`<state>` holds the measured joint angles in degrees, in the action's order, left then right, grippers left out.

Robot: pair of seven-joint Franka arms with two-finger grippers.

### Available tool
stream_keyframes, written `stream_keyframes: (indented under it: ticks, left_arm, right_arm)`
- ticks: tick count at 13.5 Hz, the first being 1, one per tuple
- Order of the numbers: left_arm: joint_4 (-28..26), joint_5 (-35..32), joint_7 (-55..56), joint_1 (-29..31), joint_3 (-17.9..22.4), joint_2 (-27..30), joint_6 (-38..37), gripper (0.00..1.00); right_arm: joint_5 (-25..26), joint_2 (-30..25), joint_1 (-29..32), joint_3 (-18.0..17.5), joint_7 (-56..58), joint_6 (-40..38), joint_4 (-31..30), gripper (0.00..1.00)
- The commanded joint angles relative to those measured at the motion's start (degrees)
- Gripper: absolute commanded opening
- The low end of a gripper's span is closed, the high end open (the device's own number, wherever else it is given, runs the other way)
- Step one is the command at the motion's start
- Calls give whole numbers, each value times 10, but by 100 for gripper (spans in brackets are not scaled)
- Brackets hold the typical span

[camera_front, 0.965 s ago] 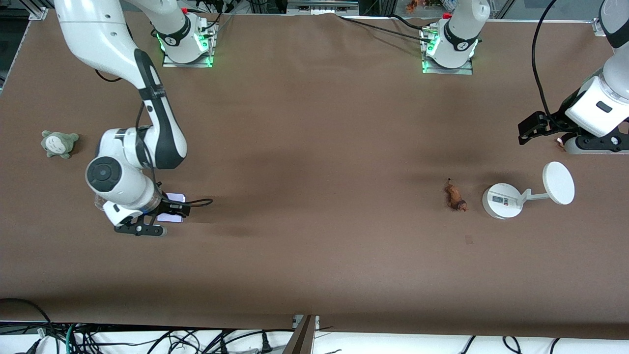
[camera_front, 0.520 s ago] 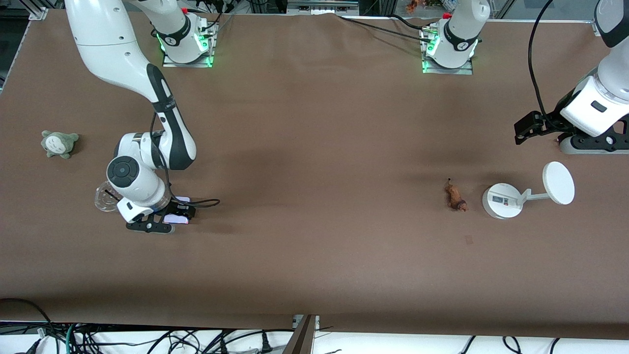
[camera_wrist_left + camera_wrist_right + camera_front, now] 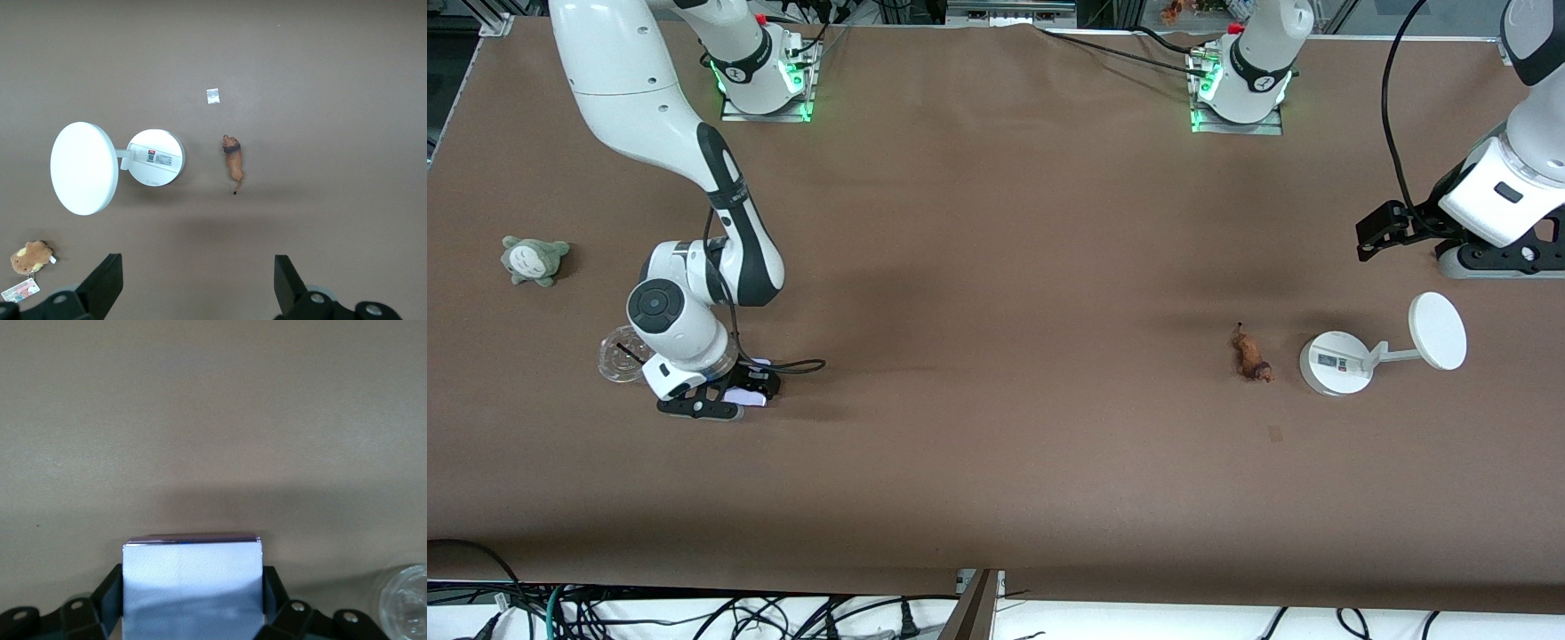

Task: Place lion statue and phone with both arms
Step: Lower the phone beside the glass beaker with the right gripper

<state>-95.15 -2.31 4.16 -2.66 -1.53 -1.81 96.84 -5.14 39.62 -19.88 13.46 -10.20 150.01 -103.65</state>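
Right pincer (image 3: 729, 391) is seen low at the right arm's end of the bench (image 3: 996, 480), clamped on the phone (image 3: 191, 583) — the pale slab is held between both fingers (image 3: 110, 593), just above the brown surface. A clear round lid (image 3: 619, 356) lies just beside it, at about 10 o'clock from the pincer in the front view.

Left pincer (image 3: 193, 287) is held high over the left arm's end, fingers apart, nothing between them.

The lion statue (image 3: 1251, 354) lies on the bench just beside the white round-based stand (image 3: 1336, 363), at the stand's 9 o'clock — apart, not touching. A grey-green plush toy (image 3: 534, 259) sits at the right arm's end. A small brown plush with a tag (image 3: 30, 257) is noted in the left wrist view.
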Motion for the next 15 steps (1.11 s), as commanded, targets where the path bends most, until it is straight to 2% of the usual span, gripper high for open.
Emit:
stream_keyframes:
  ticks: [1, 7, 8, 10, 13, 14, 15]
  left_arm:
    - [5, 5, 18, -2, -4, 1, -2, 100]
    - [5, 5, 18, -2, -4, 1, -3, 100]
    - [5, 5, 18, -2, -4, 1, -3, 100]
    - [4, 5, 18, -2, -4, 1, -3, 100]
    - [5, 5, 17, -2, -4, 1, -3, 100]
    - [5, 5, 17, -2, -4, 1, -3, 100]
    - [5, 5, 18, -2, -4, 1, -3, 100]
  right_arm:
    - [-13, -10, 12, -5, 32, 12, -15, 8]
    - [-13, -10, 24, -5, 55, 17, -18, 10]
    - [-13, -10, 25, -5, 56, 21, -21, 17]
    - [-13, -9, 25, -5, 56, 21, -21, 66]
    - [-13, -9, 25, -5, 60, 21, -20, 94]
    - [-13, -10, 25, -5, 61, 21, -20, 99]
    - [-13, -12, 23, -5, 61, 20, -19, 99]
